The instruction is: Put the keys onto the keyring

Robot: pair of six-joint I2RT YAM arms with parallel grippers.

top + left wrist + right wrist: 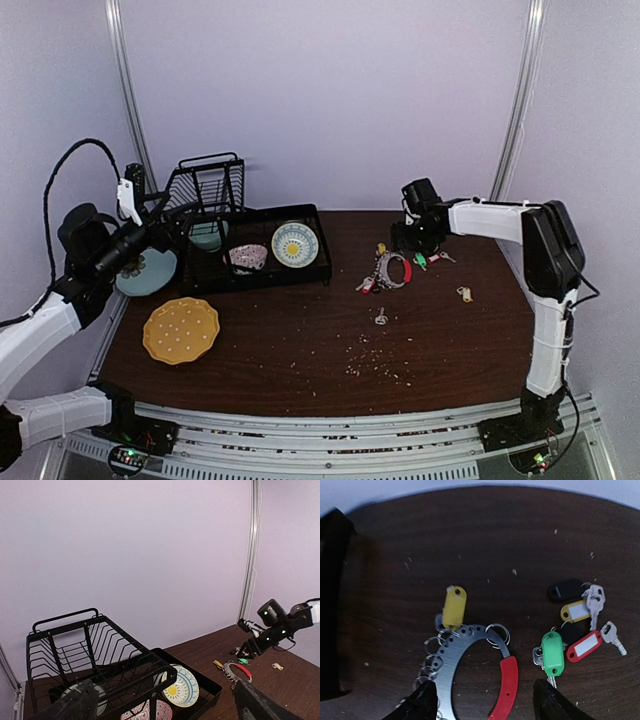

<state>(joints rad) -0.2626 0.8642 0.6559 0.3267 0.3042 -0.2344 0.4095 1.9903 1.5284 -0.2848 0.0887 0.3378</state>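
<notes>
**Left arm** (40,335): the base sits at the near left. The links rise along the left edge, and the forearm angles toward the far side. The left gripper (130,192) is held high at the far left and aims roughly level toward the far right. Its jaws are spread wide. In the wrist view both fingers (75,705) show at the lower edge with nothing gripped between them.

**Right arm** (545,330): the base sits at the near right. The upper link stands upright, and past the bent elbow the white forearm runs level toward the left. The right gripper (410,238) points downward. Its jaws are spread and its fingers (425,702) clamp nothing.
</notes>
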